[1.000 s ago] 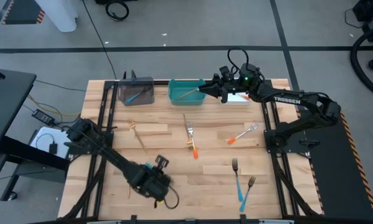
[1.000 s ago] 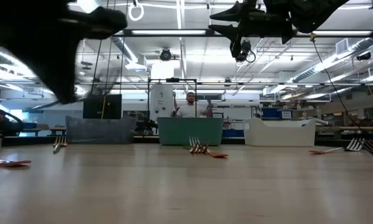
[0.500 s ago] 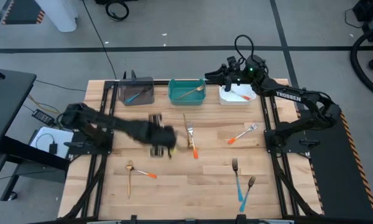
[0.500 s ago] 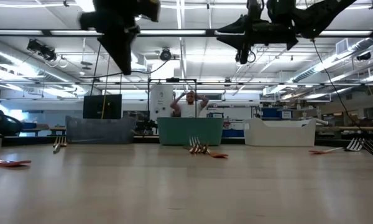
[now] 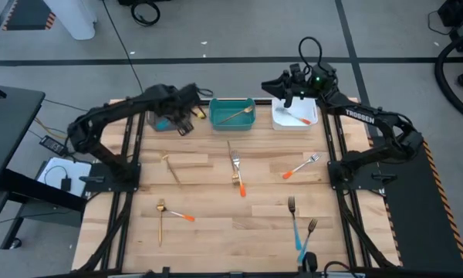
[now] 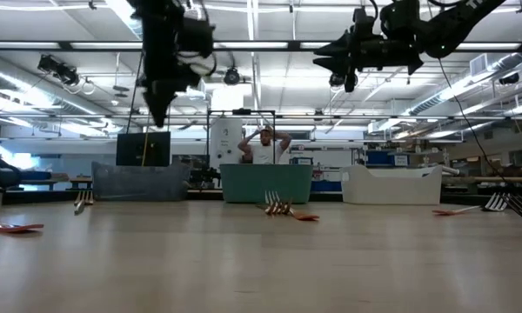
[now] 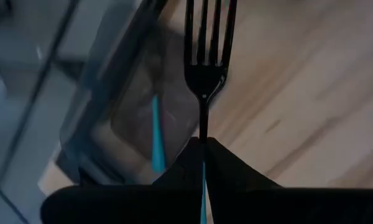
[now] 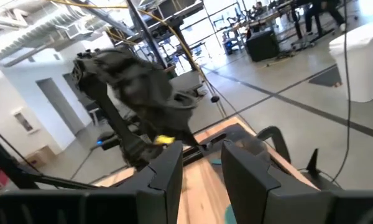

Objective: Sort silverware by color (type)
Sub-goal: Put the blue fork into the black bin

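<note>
My left gripper (image 5: pixel 187 122) is high over the table's far left, beside the grey bin (image 5: pixel 167 103), and shut on a fork with a dark head and a blue handle (image 7: pixel 206 56). The grey bin holds one blue utensil (image 7: pixel 155 132). My right gripper (image 5: pixel 273 83) is open and empty, raised between the teal bin (image 5: pixel 231 122) and the white bin (image 5: pixel 295 124); its fingers (image 8: pixel 168 177) show a gap. A gold fork (image 5: pixel 236 115) lies in the teal bin and an orange-handled utensil (image 5: pixel 298 117) in the white one. My left gripper pinches the fork's blue handle (image 7: pixel 203 167) between its two fingers, just behind the dark head. The fork lies along the fingers, with its head and tines (image 7: pixel 209 31) sticking out past the fingertips. It is lifted clear, over the grey bin's edge and the table.
Loose on the table lie a gold fork (image 5: pixel 172 168), a gold utensil (image 5: pixel 161 222) beside an orange-handled one (image 5: pixel 183 217), a gold and orange pair (image 5: pixel 236 168), an orange fork (image 5: pixel 301 166) and two blue forks (image 5: pixel 293 216). A person stands in the room behind (image 6: pixel 263 146).
My left gripper has risen from the table's near edge and swung to the far left, up to the grey bin. My right gripper has drawn back from over the teal bin toward the white bin.
</note>
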Controlling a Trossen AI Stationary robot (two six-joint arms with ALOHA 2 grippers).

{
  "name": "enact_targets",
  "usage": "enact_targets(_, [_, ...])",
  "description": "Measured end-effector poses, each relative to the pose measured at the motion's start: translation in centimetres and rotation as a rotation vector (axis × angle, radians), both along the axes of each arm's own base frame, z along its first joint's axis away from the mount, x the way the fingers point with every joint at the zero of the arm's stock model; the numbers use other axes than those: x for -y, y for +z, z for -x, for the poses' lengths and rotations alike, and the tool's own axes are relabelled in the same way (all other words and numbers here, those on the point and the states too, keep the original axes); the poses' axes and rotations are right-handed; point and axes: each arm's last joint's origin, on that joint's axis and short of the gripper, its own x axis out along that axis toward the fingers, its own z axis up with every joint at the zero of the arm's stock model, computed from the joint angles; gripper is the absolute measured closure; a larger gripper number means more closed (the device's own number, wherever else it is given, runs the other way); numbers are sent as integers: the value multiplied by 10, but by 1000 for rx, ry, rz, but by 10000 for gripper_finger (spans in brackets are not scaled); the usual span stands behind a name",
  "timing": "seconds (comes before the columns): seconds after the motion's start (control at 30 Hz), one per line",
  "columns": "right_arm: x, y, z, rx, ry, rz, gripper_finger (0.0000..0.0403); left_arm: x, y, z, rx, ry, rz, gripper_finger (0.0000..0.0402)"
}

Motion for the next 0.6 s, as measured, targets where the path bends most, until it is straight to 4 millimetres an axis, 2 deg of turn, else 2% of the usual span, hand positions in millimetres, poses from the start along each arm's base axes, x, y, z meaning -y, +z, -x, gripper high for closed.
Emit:
enact_targets(0.13, [4,0,5,-1,-21,1,285,-30,-22,26,2,136,21,393])
enact_targets(0.27, [8,0,8,-2,-40,15,285,-45,-39,42,41,174,66,393])
enact_targets(0.4, [10,0,11,-2,-50,16,285,-59,-38,47,81,167,15,392])
enact_targets(0.6, [10,0,11,-2,-54,9,285,-70,-37,47,51,-4,-43,382])
